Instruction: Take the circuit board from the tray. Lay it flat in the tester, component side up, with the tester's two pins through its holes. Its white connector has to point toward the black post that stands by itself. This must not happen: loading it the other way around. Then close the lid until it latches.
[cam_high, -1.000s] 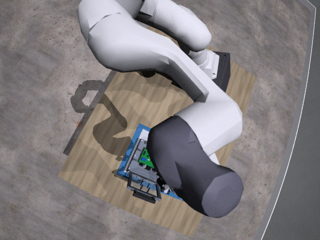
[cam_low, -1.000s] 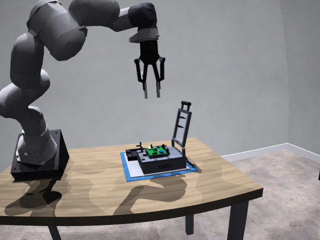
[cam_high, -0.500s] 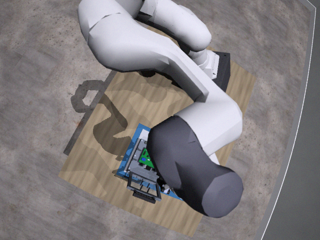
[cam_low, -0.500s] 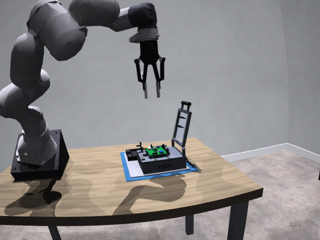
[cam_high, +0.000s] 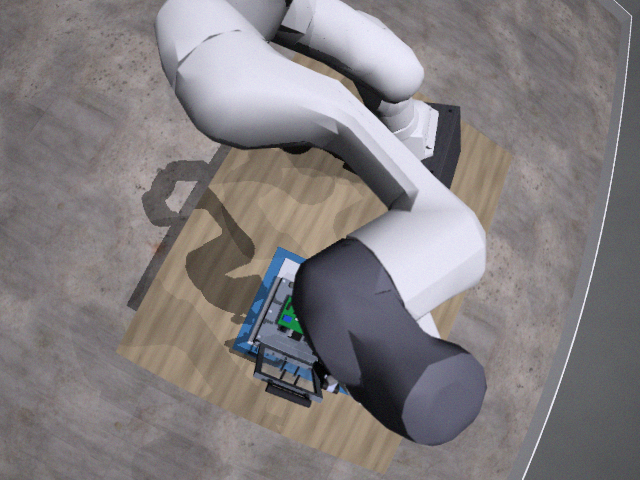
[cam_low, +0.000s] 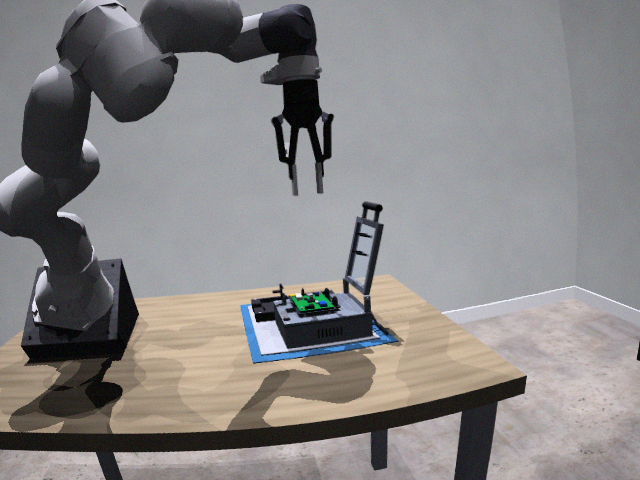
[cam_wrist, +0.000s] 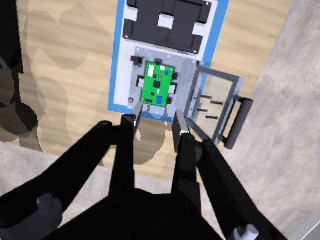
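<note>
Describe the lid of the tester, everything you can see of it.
The lid is a gray rectangular frame, metal or plastic by its look, around a see-through pane. Short dark pegs stick out from the pane, and a black bar handle runs along its free end. It stands open, leaning slightly back, joined at its lower end to one side of the gray tester box. The tool does not touch it.

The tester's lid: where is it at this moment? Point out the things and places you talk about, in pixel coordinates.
In the exterior view, the lid (cam_high: 262, 360) (cam_low: 376, 252) (cam_wrist: 234, 89) stands raised at the tester's (cam_high: 289, 347) (cam_low: 310, 333) (cam_wrist: 185, 95) right end, beyond the green circuit board (cam_high: 290, 317) (cam_low: 313, 302) (cam_wrist: 156, 92).
</note>
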